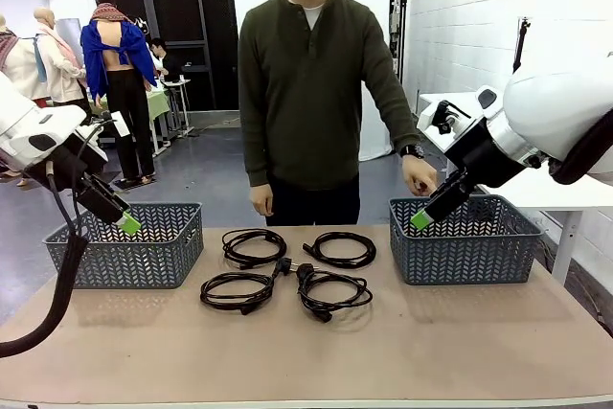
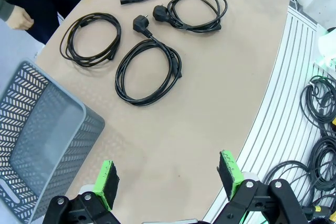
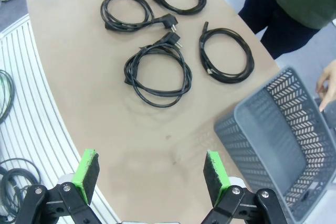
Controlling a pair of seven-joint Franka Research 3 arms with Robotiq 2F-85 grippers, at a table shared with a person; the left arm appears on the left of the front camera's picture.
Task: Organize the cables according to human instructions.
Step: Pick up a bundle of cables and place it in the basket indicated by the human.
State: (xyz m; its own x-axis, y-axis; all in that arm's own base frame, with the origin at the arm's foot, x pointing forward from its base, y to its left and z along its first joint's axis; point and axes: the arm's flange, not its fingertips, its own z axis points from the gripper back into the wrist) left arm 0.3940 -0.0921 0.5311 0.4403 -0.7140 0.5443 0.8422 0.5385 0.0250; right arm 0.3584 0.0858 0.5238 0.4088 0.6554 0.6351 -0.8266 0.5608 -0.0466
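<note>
Several black cables lie coiled in the middle of the table: a back-left cable [image 1: 254,246], a back-right cable [image 1: 340,249], a front-left cable [image 1: 237,291] and a front-right cable [image 1: 330,292]. My left gripper [image 1: 126,223] hangs open over bare table beside the left basket, holding nothing. In the left wrist view the left gripper [image 2: 170,174] has its green pads wide apart, with the nearest coil [image 2: 148,72] ahead. My right gripper [image 1: 420,219] is open at the right basket's near-left corner. The right wrist view has the right gripper [image 3: 152,174] empty above bare table.
A grey left basket [image 1: 134,256] and a grey right basket [image 1: 460,256] flank the cables. The person stands at the far side, one hand [image 1: 420,177] over the right basket. Spare cords [image 2: 320,98] lie on a white slatted surface past the table's edge.
</note>
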